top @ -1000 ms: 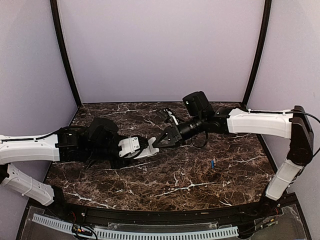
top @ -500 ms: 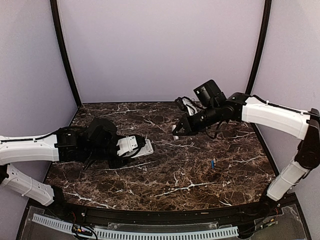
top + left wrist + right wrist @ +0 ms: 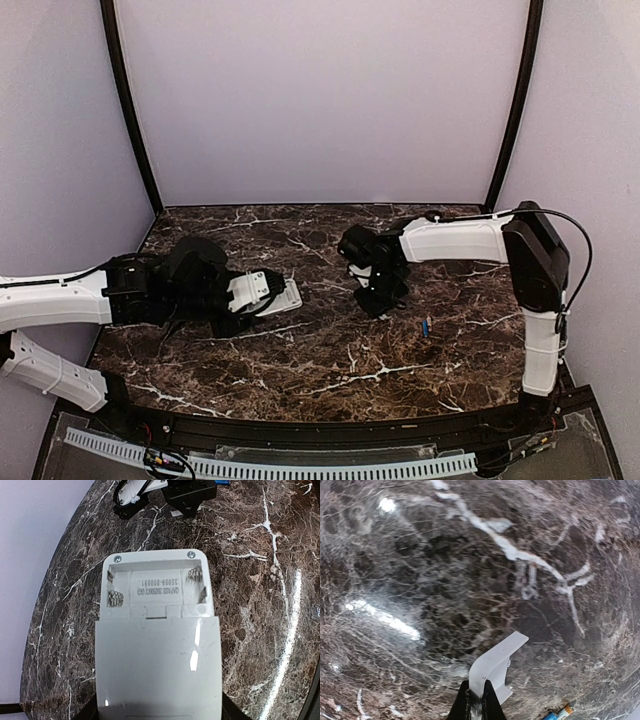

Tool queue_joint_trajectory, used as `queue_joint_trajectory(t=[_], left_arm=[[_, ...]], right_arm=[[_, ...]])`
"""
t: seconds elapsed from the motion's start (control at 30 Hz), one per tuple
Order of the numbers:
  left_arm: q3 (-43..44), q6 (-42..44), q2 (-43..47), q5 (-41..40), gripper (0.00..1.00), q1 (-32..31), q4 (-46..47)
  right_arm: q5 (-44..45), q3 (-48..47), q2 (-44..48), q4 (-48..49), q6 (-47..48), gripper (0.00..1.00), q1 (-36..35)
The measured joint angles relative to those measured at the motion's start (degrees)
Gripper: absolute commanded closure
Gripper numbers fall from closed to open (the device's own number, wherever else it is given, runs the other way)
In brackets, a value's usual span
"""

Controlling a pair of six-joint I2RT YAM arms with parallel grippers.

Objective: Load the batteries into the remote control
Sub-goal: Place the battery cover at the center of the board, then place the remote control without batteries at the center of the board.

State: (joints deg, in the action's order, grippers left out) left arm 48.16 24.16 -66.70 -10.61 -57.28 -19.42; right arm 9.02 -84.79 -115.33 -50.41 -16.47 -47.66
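My left gripper point(image 3: 258, 294) is shut on the white remote control point(image 3: 282, 296) and holds it back-up well above the table. In the left wrist view the remote point(image 3: 157, 650) shows an open, empty battery bay point(image 3: 156, 591) with springs. My right gripper point(image 3: 380, 297) points down at the table middle, shut on the small white cover piece point(image 3: 497, 665), which hangs close over the marble. Blue batteries point(image 3: 426, 327) lie on the table to the right of it, and one shows at the edge of the right wrist view point(image 3: 559, 713).
The dark marble table point(image 3: 330, 360) ends at a black rail along the near edge. Purple walls and black corner posts point(image 3: 128, 110) close off the back and sides. The right arm's white link point(image 3: 455, 238) stretches across the back right.
My right gripper has pulled away from the remote with the cover, swung right and up, then come down over the table middle. My left gripper keeps hold of the remote, barely moved.
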Motion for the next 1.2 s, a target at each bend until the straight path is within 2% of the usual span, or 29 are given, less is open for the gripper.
queue_joint_trajectory(t=[0.13,0.17,0.3,0.5,0.67,0.97,1.2], left_arm=[[-0.33,0.0,0.0,0.26,1.0,0.02,-0.07],[-0.33,0.0,0.0,0.33,1.0,0.02,-0.11],[-0.33,0.0,0.0,0.74,1.0,0.02,-0.09],[-0.33,0.0,0.13,1.44,1.0,0.07,-0.17],[-0.33,0.0,0.31,2.1,1.0,0.07,-0.15],[-0.39,0.0,0.31,3.93,1.0,0.07,-0.17],[-1.4,0.02,-2.32,10.45,1.0,0.13,0.04]], right_arm=[[4.07,-2.4,-2.78,-1.68,1.25,1.0,-3.02],[4.5,-2.75,-3.26,-1.92,1.22,0.97,-3.72],[3.58,-2.73,-4.66,-2.21,1.53,0.87,-4.94],[2.34,-2.75,-4.42,-2.45,1.42,0.84,-5.05],[-2.19,-2.6,-3.43,-2.23,1.51,0.84,-5.18],[-7.08,-1.31,8.79,0.26,0.7,0.8,-4.22],[-7.74,7.39,16.59,3.56,-2.14,0.79,2.73]])
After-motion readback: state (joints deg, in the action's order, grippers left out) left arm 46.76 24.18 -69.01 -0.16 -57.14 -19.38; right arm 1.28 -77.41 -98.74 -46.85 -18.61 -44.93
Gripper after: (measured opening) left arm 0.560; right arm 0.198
